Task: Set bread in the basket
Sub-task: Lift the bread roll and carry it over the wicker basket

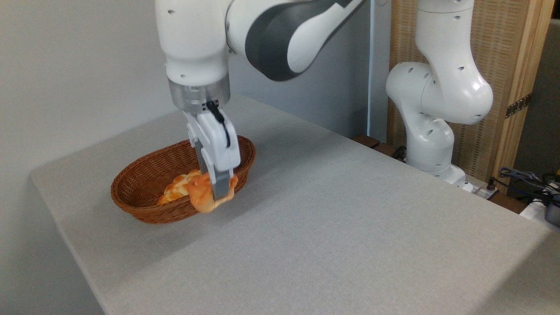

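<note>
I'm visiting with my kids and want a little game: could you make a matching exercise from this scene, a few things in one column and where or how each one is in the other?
Things:
1. bun
2. braided loaf
3. basket
4. gripper

States:
A. brown wicker, resting on the grey table
B. lying inside the basket
C. pinched between two fingers, at the basket's near rim
D. pointing down, closed on something

Pairs: 1-C, 2-B, 3-A, 4-D
</note>
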Motion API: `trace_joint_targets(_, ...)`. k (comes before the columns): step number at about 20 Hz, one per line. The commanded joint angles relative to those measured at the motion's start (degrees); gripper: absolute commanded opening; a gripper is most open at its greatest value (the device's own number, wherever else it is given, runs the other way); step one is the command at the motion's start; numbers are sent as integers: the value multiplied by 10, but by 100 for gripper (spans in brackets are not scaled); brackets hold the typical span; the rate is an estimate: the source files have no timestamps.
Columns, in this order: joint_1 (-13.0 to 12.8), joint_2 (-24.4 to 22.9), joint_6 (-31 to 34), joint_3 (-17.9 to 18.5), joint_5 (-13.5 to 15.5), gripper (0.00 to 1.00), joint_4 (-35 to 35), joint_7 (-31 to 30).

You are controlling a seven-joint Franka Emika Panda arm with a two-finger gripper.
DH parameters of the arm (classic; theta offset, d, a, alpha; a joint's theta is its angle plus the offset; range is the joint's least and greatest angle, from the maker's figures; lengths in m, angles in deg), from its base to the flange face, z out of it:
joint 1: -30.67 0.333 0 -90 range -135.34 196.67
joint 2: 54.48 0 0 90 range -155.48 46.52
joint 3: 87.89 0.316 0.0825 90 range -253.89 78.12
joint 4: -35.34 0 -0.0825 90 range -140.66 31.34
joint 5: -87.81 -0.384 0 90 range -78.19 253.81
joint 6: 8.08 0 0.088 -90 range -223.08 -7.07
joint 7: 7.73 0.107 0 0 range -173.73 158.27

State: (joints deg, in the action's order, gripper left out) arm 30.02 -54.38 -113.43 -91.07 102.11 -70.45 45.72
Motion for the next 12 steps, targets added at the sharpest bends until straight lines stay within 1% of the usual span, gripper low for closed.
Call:
trace_joint_targets(1, -3, -3, 42, -51, 30, 37, 15, -181)
trace_joint_targets(3, -3, -3, 62, -95, 29, 37, 15, -238)
trace_joint_targets(5, -3, 0, 79, -128, 28, 37, 12, -269)
trace_joint_targets(6, -3, 1, 91, -142, 27, 38, 11, -275)
trace_joint_targets(7, -3, 2, 102, -154, 24, 52, 8, -274)
trace_joint_targets(9, -3, 9, 99, -173, 16, 100, -9, -273)
trace_joint_targets(10, -3, 12, 98, -177, 0, 100, -12, -274)
trace_joint_targets(11, -3, 13, 98, -182, -8, 100, -13, -274)
trace_joint_targets(12, -3, 13, 96, -183, -9, 100, -14, -274)
